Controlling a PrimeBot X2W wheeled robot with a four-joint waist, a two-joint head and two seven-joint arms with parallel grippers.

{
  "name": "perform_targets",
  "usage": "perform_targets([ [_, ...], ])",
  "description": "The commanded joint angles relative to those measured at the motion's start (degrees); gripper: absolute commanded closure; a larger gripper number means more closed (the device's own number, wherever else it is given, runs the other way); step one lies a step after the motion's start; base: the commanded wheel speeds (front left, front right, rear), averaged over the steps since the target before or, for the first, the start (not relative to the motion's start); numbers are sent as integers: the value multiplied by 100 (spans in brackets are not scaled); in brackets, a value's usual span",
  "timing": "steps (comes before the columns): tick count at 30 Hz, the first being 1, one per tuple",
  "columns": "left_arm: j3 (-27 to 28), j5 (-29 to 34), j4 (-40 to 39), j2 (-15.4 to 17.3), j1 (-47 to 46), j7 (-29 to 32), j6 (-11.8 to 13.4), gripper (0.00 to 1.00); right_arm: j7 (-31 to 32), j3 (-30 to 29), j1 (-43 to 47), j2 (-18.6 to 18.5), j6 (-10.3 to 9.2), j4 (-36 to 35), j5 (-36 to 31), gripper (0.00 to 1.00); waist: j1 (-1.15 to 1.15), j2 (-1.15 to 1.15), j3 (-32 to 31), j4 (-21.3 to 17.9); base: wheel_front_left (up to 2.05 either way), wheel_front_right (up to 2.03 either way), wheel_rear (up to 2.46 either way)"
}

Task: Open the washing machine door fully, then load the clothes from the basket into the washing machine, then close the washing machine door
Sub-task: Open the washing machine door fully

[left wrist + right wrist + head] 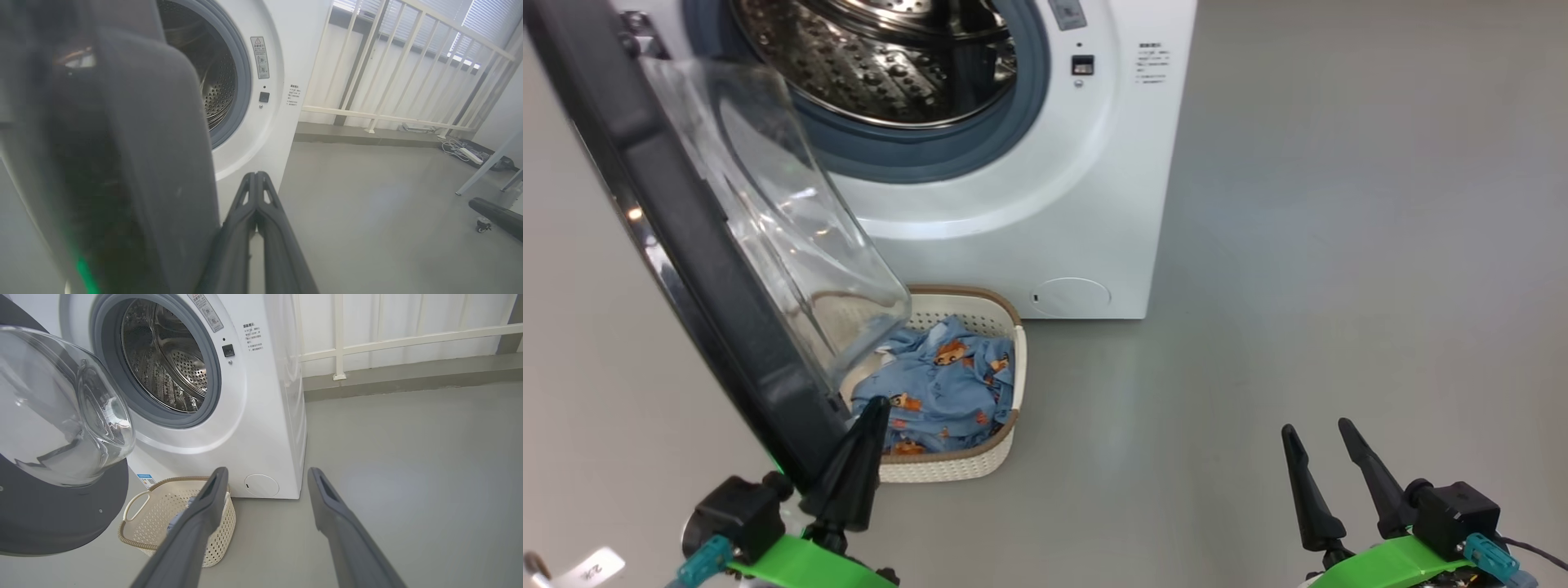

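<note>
Door [678, 245] stands part open, its glass bowl [768, 204] hanging over the basket [947, 469] of clothes [947, 384] on the floor [1298, 245] before the washing machine [1029, 204]. My left pincer [878, 406] is pressed shut, empty, just beside the door's inner rim. The right pincer [1315, 426] is wide, idle. I judge a steady outward push on the rim best, until the basket is clear.

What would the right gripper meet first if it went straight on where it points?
Probably the washing machine, low on its front near the round cover seen between the fingers of the open right gripper. The basket lies left of that line. Depth is unclear; it might meet the floor first.
</note>
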Motion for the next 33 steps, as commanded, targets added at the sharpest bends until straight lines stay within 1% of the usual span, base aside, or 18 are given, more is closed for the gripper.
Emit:
perform_targets([
  [1, 294, 27, -98, 154, 26, -31, 106, 100, -43, 174, -13, -24, 35, -115, 49, 0, 0, 0, -28, 120, 0, 0, 0],
  [9, 426, 44, -28, 154, 136, -31, 187, 100, -43, 176, -12, -24, 35, -133, 63, 0, 0, 0, -39, 364, 0, 0, 0],
  [18, 786, 17, 23, 153, 254, -31, 357, 100, -43, 184, 10, -24, 35, -127, 74, 0, 0, 0, -115, 601, 0, 0, 0],
  [24, 1275, -62, 46, 153, 349, -31, 478, 100, -43, 187, 33, -23, 35, -127, 86, 0, 0, 0, -139, 676, 0, 0, 0],
  [33, 2038, -86, 186, 153, 288, -31, 679, 100, -43, 207, 21, -23, 35, -123, 67, 0, 0, 0, -121, 628, 0, 0, 0],
])
